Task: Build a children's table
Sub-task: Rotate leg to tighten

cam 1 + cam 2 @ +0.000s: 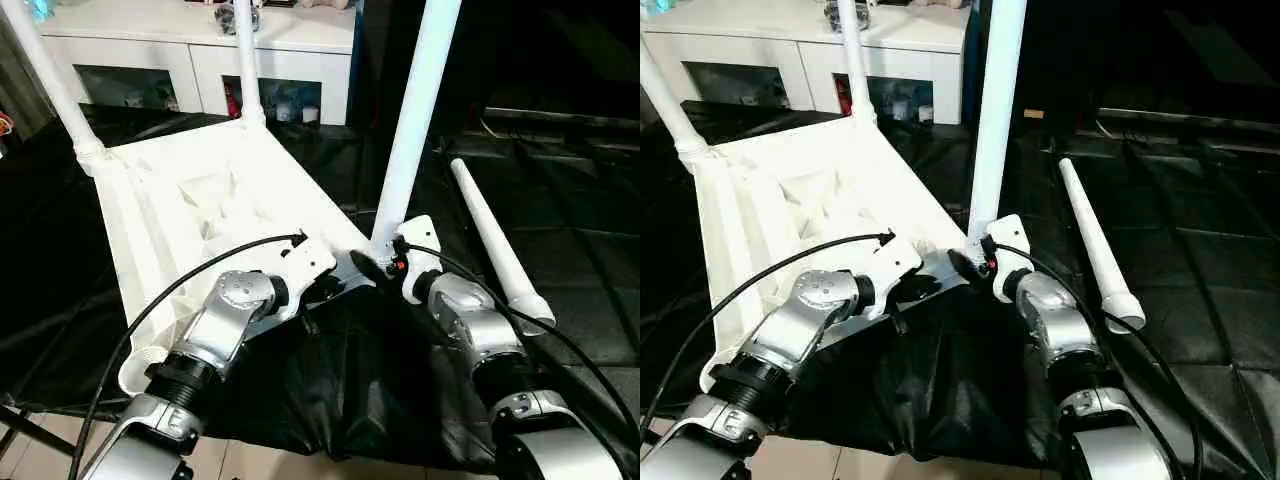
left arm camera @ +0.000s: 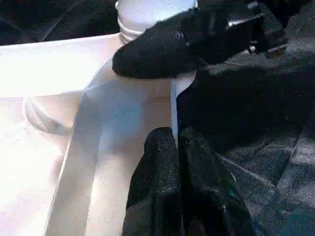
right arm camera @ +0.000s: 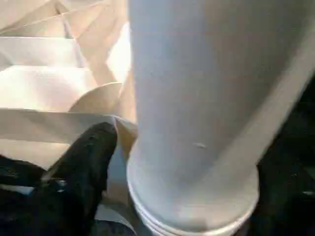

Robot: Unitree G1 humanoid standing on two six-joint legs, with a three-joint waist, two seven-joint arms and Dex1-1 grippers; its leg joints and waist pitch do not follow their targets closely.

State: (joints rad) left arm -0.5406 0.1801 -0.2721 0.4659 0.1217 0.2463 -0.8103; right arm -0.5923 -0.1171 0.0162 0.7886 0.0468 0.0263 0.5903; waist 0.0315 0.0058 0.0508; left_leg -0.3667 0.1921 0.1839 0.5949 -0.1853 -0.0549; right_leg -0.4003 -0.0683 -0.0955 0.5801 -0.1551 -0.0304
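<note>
Three legs are already seated in the corner sockets of the tabletop, and one is left to be fitted, as far as the pictures show. The tabletop is laid upside down on a black cloth, with its ribbed underside turned up. It is white plastic, with raised ribs in the middle and a thin rim around the edge.

The nearest leg is standing upright just in front of the right claw. Two more legs, and, are standing at the far corners, well beyond both claws. The fourth leg is lying loose on the dark floor, to the right of the right claw and apart from it. The empty socket is seen at the near corner, beside the left forearm.

The left claw is pressed together on the thin rim of the tabletop, close to the seated leg. In the left wrist view, one finger of the right claw is resting at the base of that leg. The right claw's fingers are seen on the two sides of the leg's base, standing apart and not clamped on it.

The job is judged to be near its end: the loose leg must be picked up, pushed into the empty socket, and the table turned over.
</note>
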